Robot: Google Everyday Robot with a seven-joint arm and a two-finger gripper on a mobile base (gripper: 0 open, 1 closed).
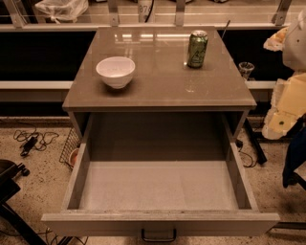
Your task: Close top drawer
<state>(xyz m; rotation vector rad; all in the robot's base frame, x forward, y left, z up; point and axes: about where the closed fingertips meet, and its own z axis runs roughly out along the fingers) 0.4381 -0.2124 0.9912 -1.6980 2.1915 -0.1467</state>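
Item 1, bottom centre of the frame: dark metal bail handle (158, 235) hanging on a flat grey-brown front panel (160, 223).

Item 2, lower half of the frame: the top drawer (158, 186), pulled far out of the desk towards the camera. It is a wide, deep box with a pale grey floor that carries nothing.

Item 3, lower left corner: a black chair base (9, 191) on the speckled floor. Above it, at mid left, lie loose dark cables (31, 139). A wire basket (71, 146) sits just beside the drawer's left wall.

Item 4, right edge, mid height: pale cream parts that I take to be my gripper (279, 124), though the edge of the frame cuts them off. It is beside the desk's right side and apart from the drawer. I cannot tell whether it is open or closed.

Item 5, centre to upper centre: the desk (162, 91), with a glossy grey-brown top.

Item 6, on the desk, left: a white bowl (115, 72), upright.

Item 7, on the desk, farther back and to the right: a green drink can (197, 49), upright and well apart from the bowl.

Item 8, upper left corner: a clear plastic bag (60, 8) behind a pale rail (48, 27).
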